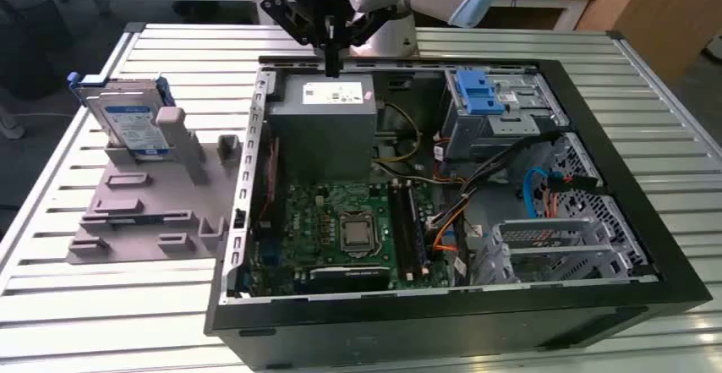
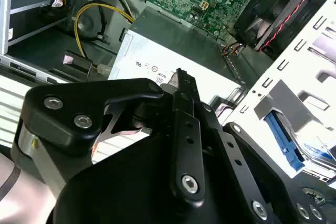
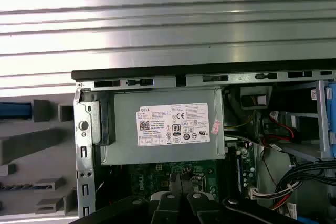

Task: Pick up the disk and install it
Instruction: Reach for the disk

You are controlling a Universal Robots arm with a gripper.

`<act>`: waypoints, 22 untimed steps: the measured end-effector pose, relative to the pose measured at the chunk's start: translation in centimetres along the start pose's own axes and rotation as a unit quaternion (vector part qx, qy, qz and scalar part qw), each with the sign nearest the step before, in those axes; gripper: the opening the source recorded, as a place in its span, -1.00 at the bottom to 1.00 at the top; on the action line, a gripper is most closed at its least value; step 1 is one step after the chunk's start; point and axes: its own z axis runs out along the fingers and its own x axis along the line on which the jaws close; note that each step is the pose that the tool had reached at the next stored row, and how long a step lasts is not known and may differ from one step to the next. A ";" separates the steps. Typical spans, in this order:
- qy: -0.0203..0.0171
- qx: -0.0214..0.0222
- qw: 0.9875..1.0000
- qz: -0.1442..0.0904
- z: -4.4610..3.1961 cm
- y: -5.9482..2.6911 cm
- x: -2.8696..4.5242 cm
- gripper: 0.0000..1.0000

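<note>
Well off toward the exterior view's left, the disk [image 1: 134, 126] stood on edge in the grey holder [image 1: 147, 212] on the slatted table [image 1: 68, 305], outside the open computer case [image 1: 451, 309], with its blue carrier frame round it and nothing gripping it. The gripper [image 1: 333, 67] hung well apart from it, over the far end of the grey metal box [image 1: 325, 115] inside the case. Its fingers were pressed together on nothing, as both wrist views showed [image 2: 181, 77] [image 3: 182, 178], with the green circuit board [image 1: 344, 221] just beyond the box.
</note>
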 end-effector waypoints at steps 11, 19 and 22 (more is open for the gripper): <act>0.000 0.000 1.000 0.000 0.01 -0.01 0.17 -0.79; 0.000 0.000 1.000 0.000 0.03 -0.03 0.37 -0.79; 0.000 0.000 1.000 0.000 0.04 -0.04 0.44 -0.79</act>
